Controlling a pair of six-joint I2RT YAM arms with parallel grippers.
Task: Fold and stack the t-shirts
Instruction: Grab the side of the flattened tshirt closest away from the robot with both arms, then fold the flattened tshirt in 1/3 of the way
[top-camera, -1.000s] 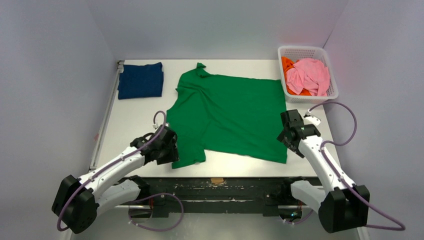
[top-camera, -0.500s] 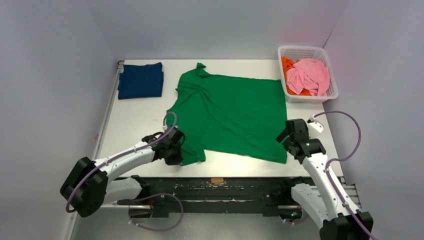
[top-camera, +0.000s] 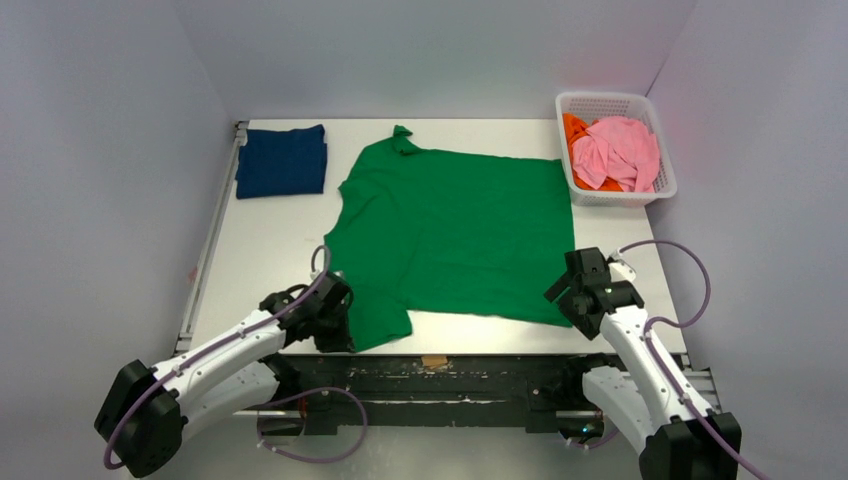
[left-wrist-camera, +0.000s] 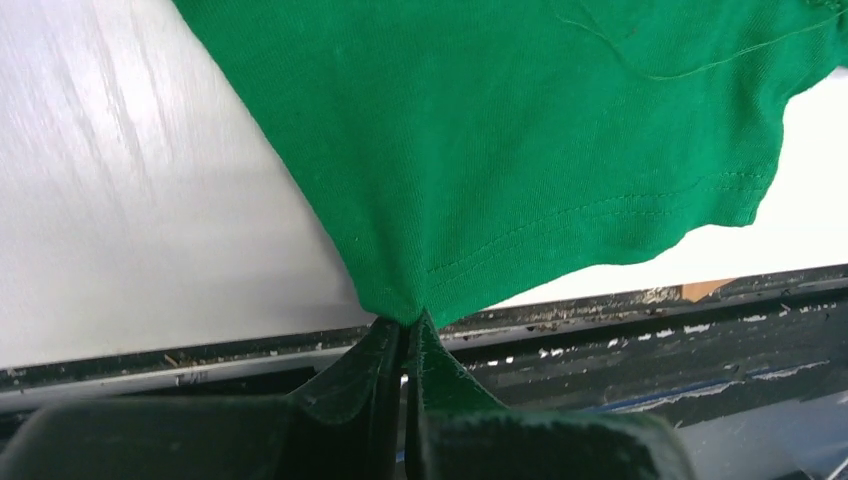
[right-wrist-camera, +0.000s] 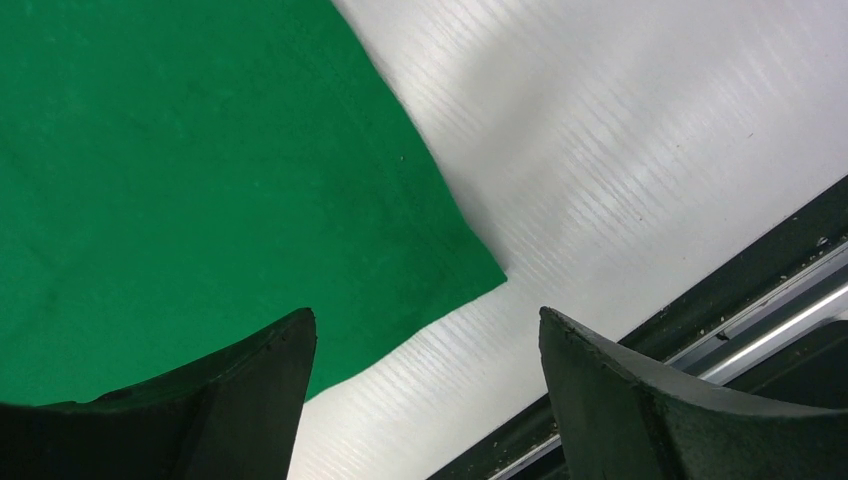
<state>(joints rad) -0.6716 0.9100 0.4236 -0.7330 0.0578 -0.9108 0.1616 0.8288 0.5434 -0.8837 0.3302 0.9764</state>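
The left gripper (left-wrist-camera: 405, 328) was pinched shut on the near-left sleeve of the green t-shirt (top-camera: 455, 235), while the right gripper (right-wrist-camera: 422, 322) hung wide open and empty over its near-right corner. A one-sided pull could skew the cloth spread mid-table. The far-right basket (top-camera: 605, 96) held a pink t-shirt (top-camera: 620, 150) and an orange t-shirt (top-camera: 574, 130); a folded navy t-shirt (top-camera: 282, 160) lay far left.

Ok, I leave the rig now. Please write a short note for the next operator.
Left gripper: shut on the near sleeve hem of the bright green cloth t-shirt.
Right gripper: open over that shirt's near right hem corner, not gripping.
Green shirt lies spread flat in the middle. Navy blue cloth t-shirt lies folded, far left. Pink t-shirt and orange t-shirt lie crumpled in the white plastic mesh basket, far right.
Done: navy folded. Left: fold green, stack on navy, then pink and orange.
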